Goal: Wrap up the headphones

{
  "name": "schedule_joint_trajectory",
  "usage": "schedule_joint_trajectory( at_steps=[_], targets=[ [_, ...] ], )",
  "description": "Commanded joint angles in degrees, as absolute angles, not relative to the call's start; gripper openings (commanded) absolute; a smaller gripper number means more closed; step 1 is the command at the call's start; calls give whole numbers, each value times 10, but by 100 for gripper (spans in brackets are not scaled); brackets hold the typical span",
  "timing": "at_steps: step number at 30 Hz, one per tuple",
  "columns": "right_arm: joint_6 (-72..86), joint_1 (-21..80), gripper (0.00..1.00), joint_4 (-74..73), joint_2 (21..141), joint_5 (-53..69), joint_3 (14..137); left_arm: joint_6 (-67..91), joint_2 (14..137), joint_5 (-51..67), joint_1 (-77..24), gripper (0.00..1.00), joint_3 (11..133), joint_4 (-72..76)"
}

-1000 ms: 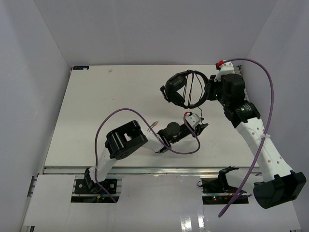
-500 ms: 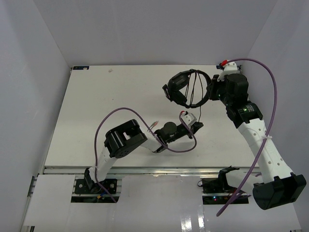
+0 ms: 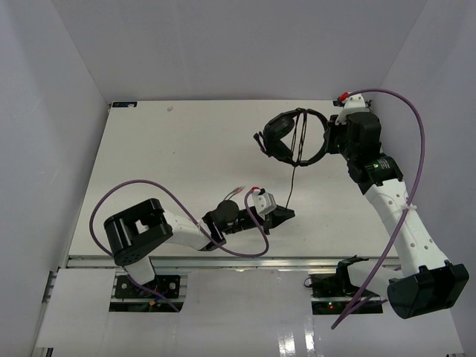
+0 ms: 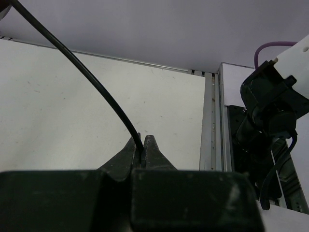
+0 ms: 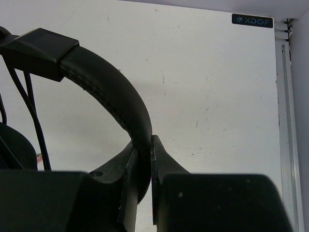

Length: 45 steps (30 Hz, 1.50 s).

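Observation:
The black headphones [image 3: 286, 137] hang above the table at the back right, with cord turns across the headband arch. My right gripper [image 3: 325, 141] is shut on the headband [image 5: 113, 89], as the right wrist view shows. The thin black cord [image 3: 292, 178] runs down from the headset to my left gripper [image 3: 288, 214], which is raised well above the table and shut on the cord [image 4: 87, 79]. The small reddish plugs [image 3: 238, 190] lie on the table beside the left arm's wrist.
The white table [image 3: 171, 163] has a metal rail [image 3: 223, 260] along its front edge. Purple arm cables [image 3: 149, 193] loop over the left arm, and another [image 3: 416, 149] arcs over the right arm. White walls close in on three sides.
My left arm has swung to the left, drawing the cord toward the front edge. My right gripper has shifted the headphones slightly right and back.

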<state>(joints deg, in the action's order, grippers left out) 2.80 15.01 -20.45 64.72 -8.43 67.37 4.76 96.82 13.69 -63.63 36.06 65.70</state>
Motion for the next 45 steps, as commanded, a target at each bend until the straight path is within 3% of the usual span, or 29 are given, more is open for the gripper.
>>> schedule_joint_trajectory(
  at_steps=[1,14,22,26,33,45],
  targets=[
    [29,141,8,-158,641,-57,699,40,951,161,-638,0,346,629],
    [107,97,8,-193,638,175,752,52,1057,170,-635,0,372,649],
    [122,91,8,-184,617,249,737,52,1063,178,-621,0,386,639],
    [132,87,8,-182,614,274,742,51,1061,175,-617,11,380,642],
    [147,78,8,-190,608,297,760,52,1091,165,-615,42,399,675],
    [144,72,8,-209,586,297,775,24,1149,142,-616,84,460,734]
  ],
)
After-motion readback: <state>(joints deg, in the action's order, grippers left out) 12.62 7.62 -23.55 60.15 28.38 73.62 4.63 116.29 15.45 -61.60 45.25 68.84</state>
